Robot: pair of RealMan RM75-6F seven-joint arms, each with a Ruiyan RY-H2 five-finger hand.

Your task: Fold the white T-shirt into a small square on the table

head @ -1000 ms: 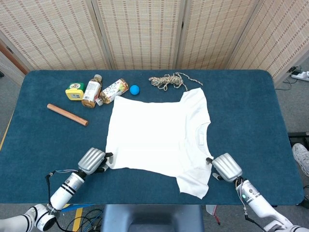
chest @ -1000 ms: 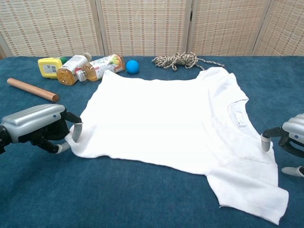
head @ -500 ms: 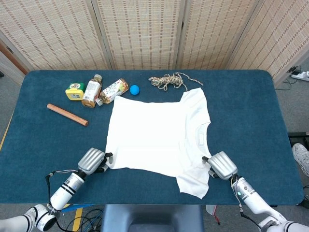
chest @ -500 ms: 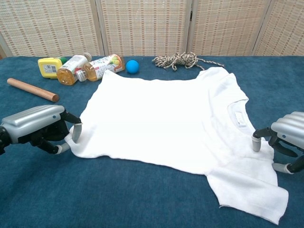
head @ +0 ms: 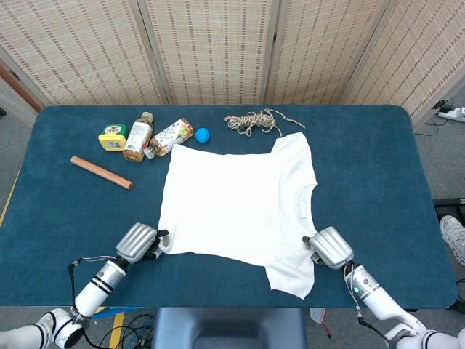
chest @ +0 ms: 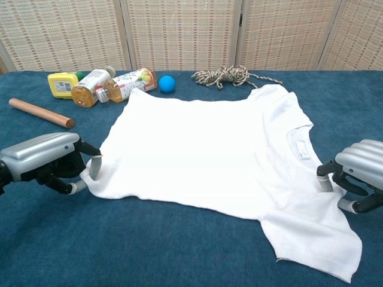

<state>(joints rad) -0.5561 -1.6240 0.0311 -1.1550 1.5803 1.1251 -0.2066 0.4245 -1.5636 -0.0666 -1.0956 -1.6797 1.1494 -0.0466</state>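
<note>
Since the white T-shirt (chest: 209, 155) lies flat, the left hand (chest: 51, 160) pinches its hem corner while the right hand (chest: 353, 176) pinches the near shoulder, likely for folding.

T-shirt (head: 236, 200) lies mid-table (head: 378, 160) (bottles (head: 152, 137) behind), hands at near corners.

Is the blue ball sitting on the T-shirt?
No. The blue ball rests on the bare table, just beyond the far corner of the white T-shirt, beside the bottles.
</note>
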